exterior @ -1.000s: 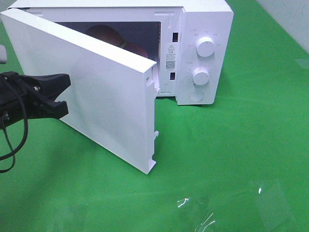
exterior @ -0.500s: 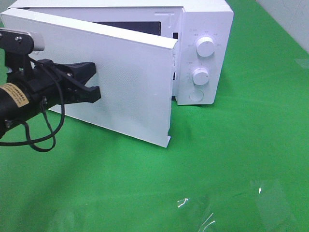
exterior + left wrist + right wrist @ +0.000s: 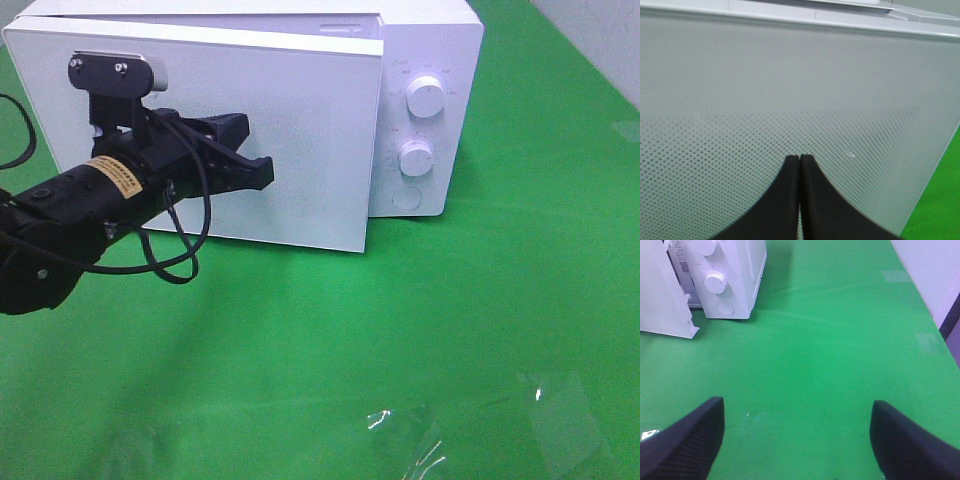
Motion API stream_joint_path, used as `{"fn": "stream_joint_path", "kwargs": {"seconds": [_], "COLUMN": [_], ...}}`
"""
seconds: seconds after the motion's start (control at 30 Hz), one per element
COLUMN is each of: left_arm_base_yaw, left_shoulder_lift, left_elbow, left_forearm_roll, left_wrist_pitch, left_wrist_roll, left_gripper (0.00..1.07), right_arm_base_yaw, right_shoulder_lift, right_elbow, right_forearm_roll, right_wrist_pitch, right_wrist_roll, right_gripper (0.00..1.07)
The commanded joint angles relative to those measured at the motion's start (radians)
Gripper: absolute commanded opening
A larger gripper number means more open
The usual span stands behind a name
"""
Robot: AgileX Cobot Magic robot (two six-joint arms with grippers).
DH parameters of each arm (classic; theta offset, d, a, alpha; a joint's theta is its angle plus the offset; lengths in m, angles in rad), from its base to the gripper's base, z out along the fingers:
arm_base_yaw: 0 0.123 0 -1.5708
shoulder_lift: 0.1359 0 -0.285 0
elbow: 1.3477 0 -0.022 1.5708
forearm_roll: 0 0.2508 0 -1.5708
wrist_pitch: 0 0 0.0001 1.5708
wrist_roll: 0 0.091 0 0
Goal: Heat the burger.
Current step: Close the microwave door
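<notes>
1 dotted white door (image 3: 320,130); L tool (image 3: 264,176) pinched.

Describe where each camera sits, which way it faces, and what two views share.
Exterior high: up front, looking down at the microwave; shows the left arm and shut left claw at the door.
Left wrist: on that arm, facing the door close up; shows the shut claw.
Right wrist: on the other arm, looking across green cloth to the microwave; shows the open right claw.
Shared: exterior high and right wrist both see the knobs.
</notes>
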State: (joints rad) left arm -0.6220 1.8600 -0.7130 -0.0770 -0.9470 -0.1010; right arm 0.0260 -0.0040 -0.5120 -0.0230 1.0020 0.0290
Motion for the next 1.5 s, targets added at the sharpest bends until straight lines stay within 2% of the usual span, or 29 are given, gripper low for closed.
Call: {"fn": "stream_joint_path", "kwargs": {"seconds": [0.03, 0.13, 0.2, 0.3, 0.37, 0.7, 0.97, 1.0, 1.23, 1.5], "left_arm_base_yaw": [-0.016, -0.018, -0.024, -0.024, -0.029, -0.03, -0.03, -0.03, -0.027, -0.03], "left_shoulder_lift": [0.026, 0.035, 0.064, 0.07, 0.101, 0.146, 0.166, 0.174, 0.215, 0.22], "left_elbow": [-0.052, -0.065, -0.113, -0.123, -0.177, -0.28, -0.321, -0.333, -0.406, -0.414], "left_forearm_roll": [-0.047, -0.06, -0.076, -0.078, -0.108, -0.13, -0.164, -0.169, -0.186, -0.186], "left_wrist_pitch": [0.008, 0.007, 0.012, 0.012, 0.034, 0.062, 0.087, 0.088, 0.125, 0.142], "left_wrist_roll": [0.008, 0.011, 0.01, 0.01, 0.019, 0.028, 0.051, 0.071, 0.071, 0.101], "left_gripper": [0.0, 0.0, 0.0, 0.0, 0.0, 0.0, 0.0, 0.0, 0.0, 0.0], "right_arm_base_yaw": [-0.005, -0.005, -0.005, -0.005, -0.005, -0.005, -0.005, -0.005, -0.005, -0.005], "right_shoulder_lift": [-0.025, -0.025, -0.025, -0.025, -0.025, -0.025, -0.025, -0.025, -0.025, -0.025], "right_elbow": [0.004, 0.004, 0.004, 0.004, 0.004, 0.004, 0.004, 0.004, 0.004, 0.004], "right_forearm_roll": [0.003, 0.003, 0.003, 0.003, 0.003, 0.003, 0.003, 0.003, 0.003, 0.003], "right_wrist_pitch": [0.001, 0.001, 0.001, 0.001, 0.001, 0.001, 0.001, 0.001, 0.001, 0.001], "right_wrist_roll": [-0.007, -0.007, -0.007, -0.007, -0.007, -0.007, -0.007, -0.007, -0.007, -0.007], "right_gripper": [0.76, 0.76, 0.76, 0.76, 0.76, 0.76, 0.76, 0.76, 0.76, 0.75]}}
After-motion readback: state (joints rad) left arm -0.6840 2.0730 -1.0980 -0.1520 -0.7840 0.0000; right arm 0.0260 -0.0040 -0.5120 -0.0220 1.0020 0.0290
